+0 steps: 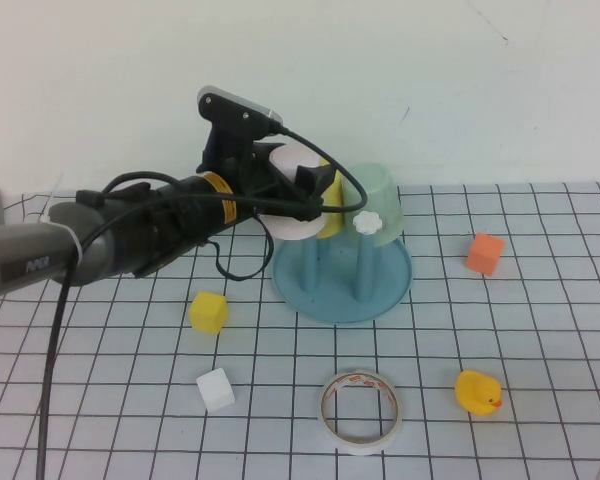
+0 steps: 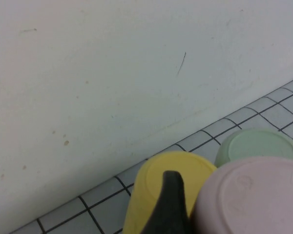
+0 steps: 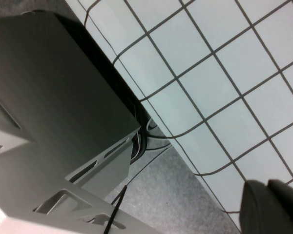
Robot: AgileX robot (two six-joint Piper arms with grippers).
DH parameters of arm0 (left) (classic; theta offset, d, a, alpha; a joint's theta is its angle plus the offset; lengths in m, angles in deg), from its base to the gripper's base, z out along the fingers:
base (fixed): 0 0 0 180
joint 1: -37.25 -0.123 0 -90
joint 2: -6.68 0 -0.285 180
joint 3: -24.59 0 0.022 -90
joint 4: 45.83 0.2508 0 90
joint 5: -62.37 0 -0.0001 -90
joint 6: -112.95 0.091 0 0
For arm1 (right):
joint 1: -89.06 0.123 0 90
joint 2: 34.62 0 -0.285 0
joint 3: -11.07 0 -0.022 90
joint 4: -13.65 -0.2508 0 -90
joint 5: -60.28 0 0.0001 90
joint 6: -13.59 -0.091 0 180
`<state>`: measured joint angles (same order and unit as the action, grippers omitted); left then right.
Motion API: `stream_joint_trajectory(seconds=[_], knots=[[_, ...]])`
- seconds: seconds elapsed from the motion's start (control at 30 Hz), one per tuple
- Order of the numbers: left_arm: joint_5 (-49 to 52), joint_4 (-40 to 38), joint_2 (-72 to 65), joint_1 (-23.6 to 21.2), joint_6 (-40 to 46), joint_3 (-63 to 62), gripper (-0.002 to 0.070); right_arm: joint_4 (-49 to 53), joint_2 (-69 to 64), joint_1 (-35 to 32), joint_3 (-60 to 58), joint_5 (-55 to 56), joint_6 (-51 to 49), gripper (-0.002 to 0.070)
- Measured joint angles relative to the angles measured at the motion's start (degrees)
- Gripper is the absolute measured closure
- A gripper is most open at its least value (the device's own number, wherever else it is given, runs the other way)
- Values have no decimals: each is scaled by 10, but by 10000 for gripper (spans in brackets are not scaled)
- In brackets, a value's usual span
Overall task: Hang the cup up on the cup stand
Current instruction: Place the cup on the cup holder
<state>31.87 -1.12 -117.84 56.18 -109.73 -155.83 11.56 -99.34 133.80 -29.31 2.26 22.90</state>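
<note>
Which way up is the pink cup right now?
Upside down: the pink cup, held in the left gripper over the cup stand, shows its flat bottom upward beside the inverted yellow cup.

Bright, even light — soft shadows

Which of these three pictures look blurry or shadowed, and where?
High view: even, soft light; the left gripper holds the pink cup over the cup stand. Left wrist view: its near finger is a dark blur. Right wrist view: the shut right gripper is blurred, with deep shadow beside the table's edge.

Plain white wall behind black-gridded white table.
</note>
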Motion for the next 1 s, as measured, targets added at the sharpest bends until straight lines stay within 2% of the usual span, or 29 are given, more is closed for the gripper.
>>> stream_joint_trajectory(seconds=[0.33, 0.5, 0.77, 0.9, 1.0], knots=[[16, 26, 0, 3, -26, 0, 127, 0, 0, 0, 0, 1, 0, 664], [34, 45, 0, 3, -106, -1, 12, 0, 0, 0, 0, 12, 1, 664], [39, 100, 16, 3, -136, -1, -16, -11, 0, 0, 0, 66, 1, 664], [39, 165, 53, 3, -173, -1, 20, -12, 0, 0, 0, 91, 1, 664], [39, 236, 93, 3, -224, -1, 111, -12, 0, 0, -1, 139, 1, 664]])
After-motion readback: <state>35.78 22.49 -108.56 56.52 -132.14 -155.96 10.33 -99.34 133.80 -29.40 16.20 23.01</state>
